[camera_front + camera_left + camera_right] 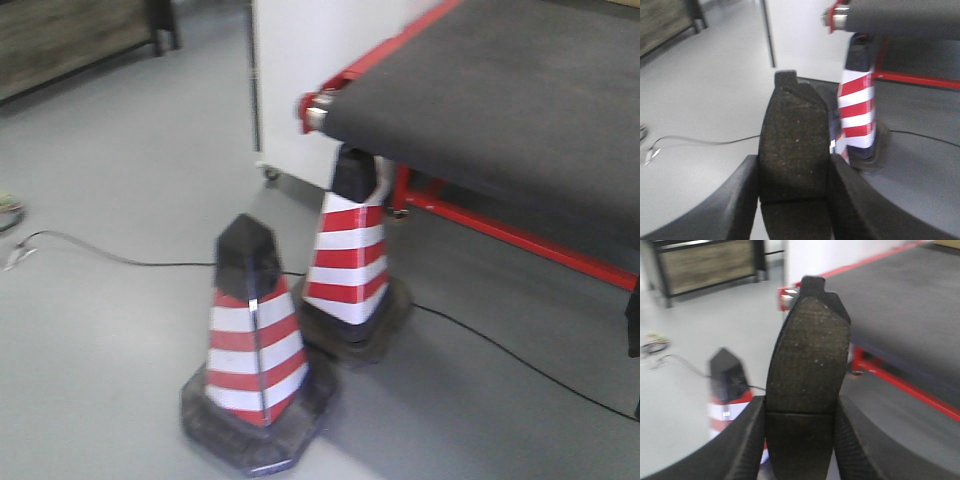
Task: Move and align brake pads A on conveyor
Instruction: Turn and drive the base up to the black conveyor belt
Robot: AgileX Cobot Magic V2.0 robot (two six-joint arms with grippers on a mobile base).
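The grey floor (pixel 100 200) takes up most of the scene. Next in size is the conveyor (pixel 500 90) – a wide, dark charcoal belt of rough matte texture, seen at upper right in the front view, ending in a roller (pixel 315 112) and carried on a red frame (pixel 500 232). A white cabinet (pixel 300 70) on castors stands just behind the roller end. A wood-fronted bench (pixel 705 265) sits well apart against the far side. Two red-and-white striped cones with black tips stand on the floor: the rear cone (pixel 350 260) is in front of the belt's corner, and the near cone (pixel 255 350) is just beside it, bases touching or nearly so. The left gripper (pixel 794 170) is clamped on the first brake pad (pixel 795 130), one black finger (pixel 747 195) pressing each long edge; the pad stands upright, speckled grey face to the camera, its centre groove well below the fingertips. It hangs over the floor, short of the roller. The right gripper (pixel 800 412) likewise grips the second brake pad (pixel 810 355) by its edges, upright, notched tab uppermost – off the belt, which lies beyond it to the right. A thin black cable (pixel 120 260) trails across the floor past the cones.
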